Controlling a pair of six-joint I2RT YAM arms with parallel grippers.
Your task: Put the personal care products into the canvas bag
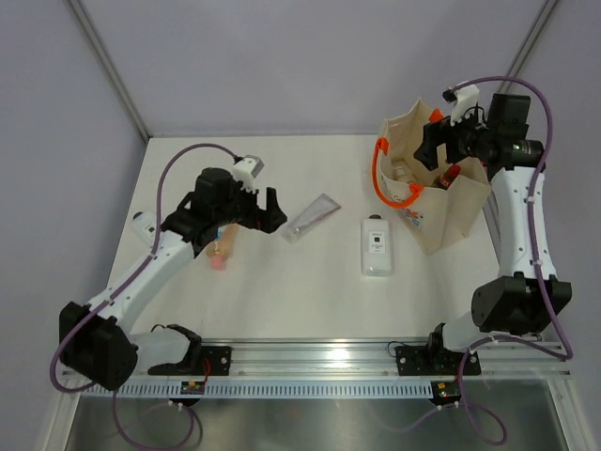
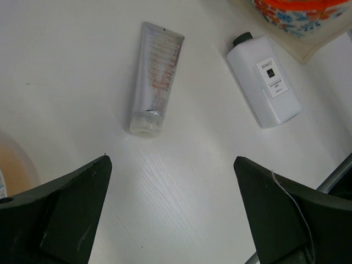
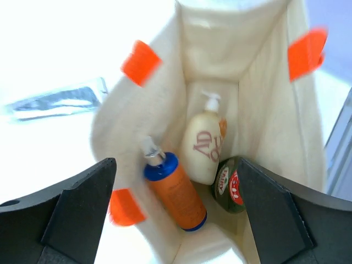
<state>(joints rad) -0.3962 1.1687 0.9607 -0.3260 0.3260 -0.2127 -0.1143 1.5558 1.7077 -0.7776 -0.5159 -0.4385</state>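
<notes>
Black right pincer (image 3: 176, 220): jaws wide, holding nothing, over the mouth of the canvas bag (image 3: 264, 110) at the far right corner of the surface (image 1: 282, 310). In the bag, side by side: orange bottle (image 3: 179, 195), cream bottle (image 3: 202, 148), green red-capped bottle (image 3: 228, 184).

Black left pincer (image 2: 170, 220): jaws wide, holding nothing, above the left half. Beyond it: silver tube (image 2: 155, 77) lying mid-surface; flat white bottle (image 2: 264, 82) between tube and bag; peach tube (image 1: 220, 249) under the left arm, toward the left edge.
</notes>
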